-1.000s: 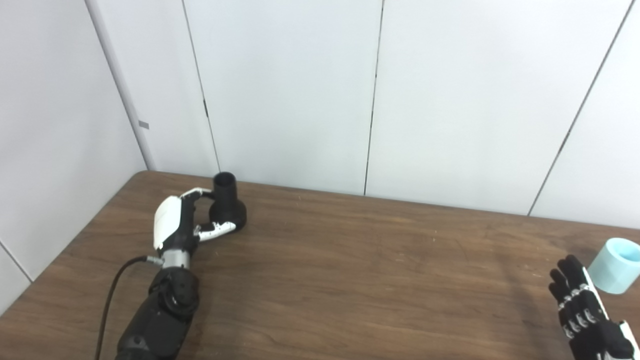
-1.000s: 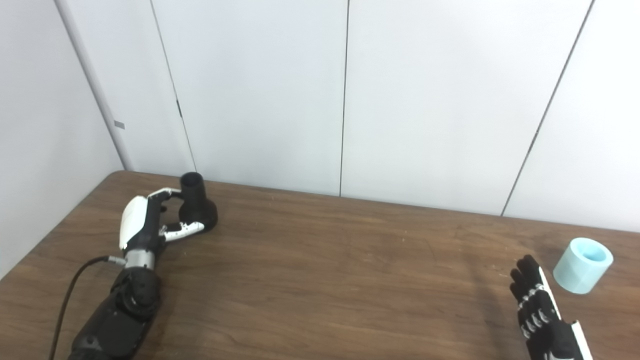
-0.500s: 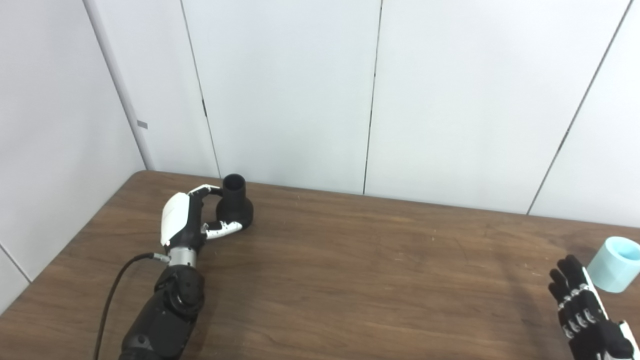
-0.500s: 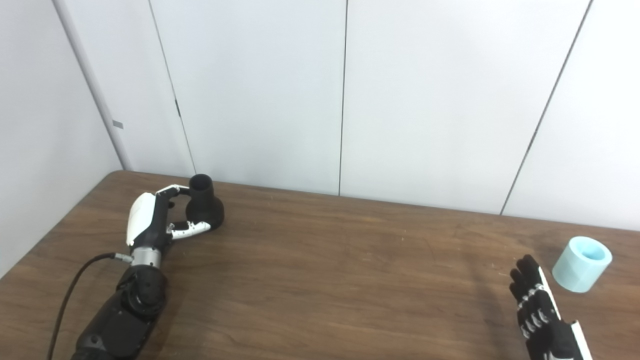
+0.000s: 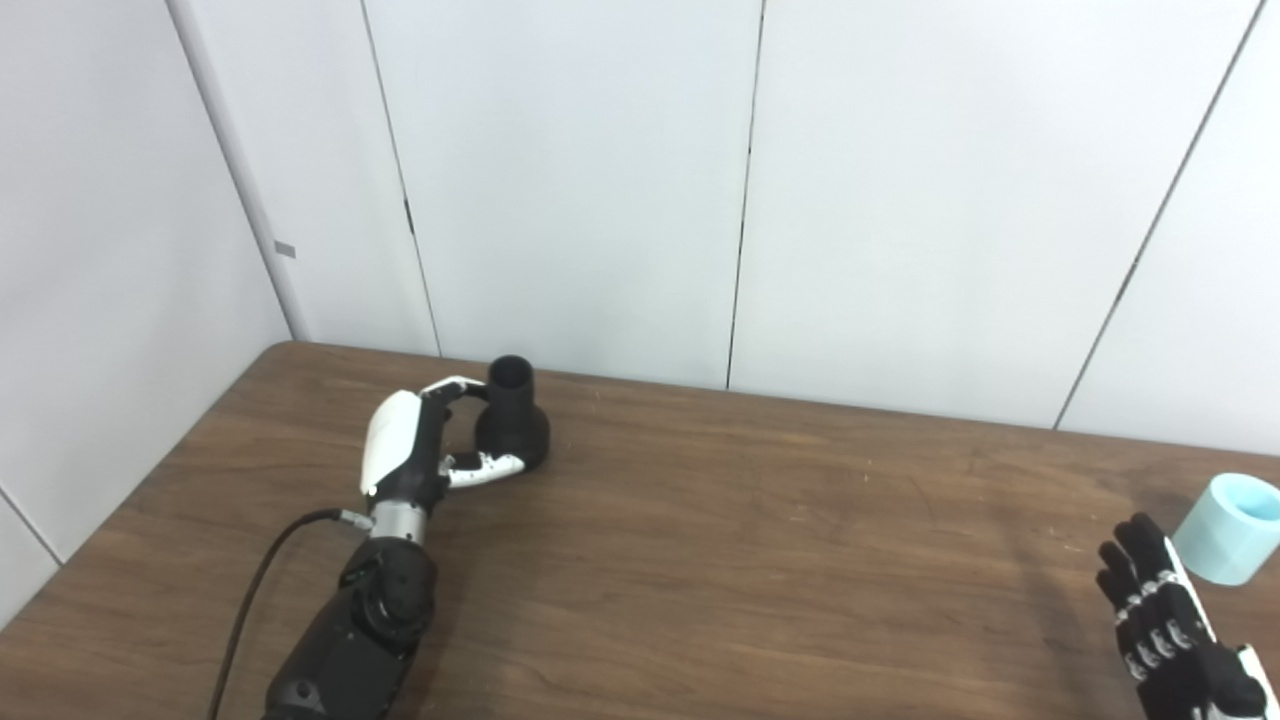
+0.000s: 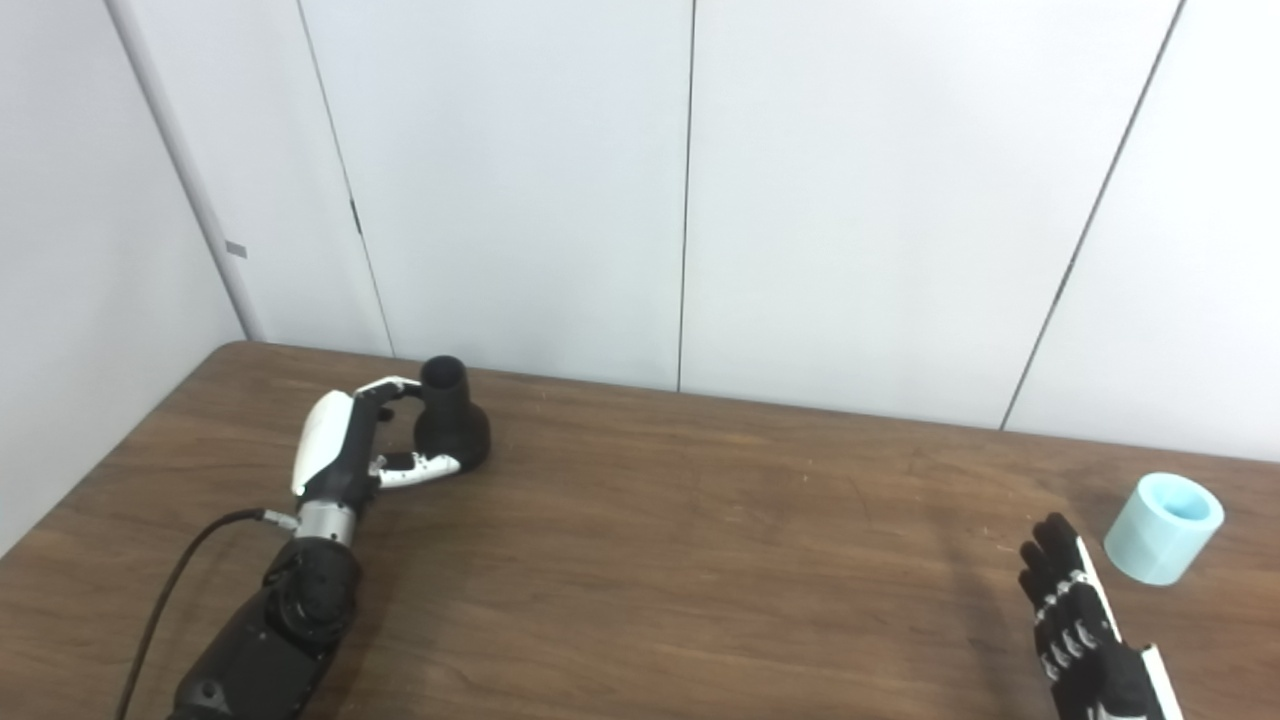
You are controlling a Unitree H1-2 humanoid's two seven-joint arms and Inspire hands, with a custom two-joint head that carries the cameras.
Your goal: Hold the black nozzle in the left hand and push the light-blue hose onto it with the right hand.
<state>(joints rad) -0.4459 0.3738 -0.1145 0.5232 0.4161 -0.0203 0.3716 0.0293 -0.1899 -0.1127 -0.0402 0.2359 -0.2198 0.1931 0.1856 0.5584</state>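
The black nozzle [image 5: 512, 415] stands upright at the back left of the brown table [image 5: 760, 520], narrow neck up and wide base down. My left hand [image 5: 415, 450] is shut on the nozzle, fingers hooked around its neck and thumb against the near side of its base. The light-blue hose [image 5: 1228, 528], a short pale-blue tube, stands upright near the table's right edge. My right hand [image 5: 1160, 625] rests open at the bottom right, fingers straight and pointing away from me. It sits just left of the hose without touching it.
White wall panels [image 5: 600, 180] rise right behind the table's far edge. A black cable [image 5: 262, 570] runs from my left wrist toward the front left.
My left hand has slid the nozzle to the right along the back of the table. The right hand and the hose have stayed where they were.
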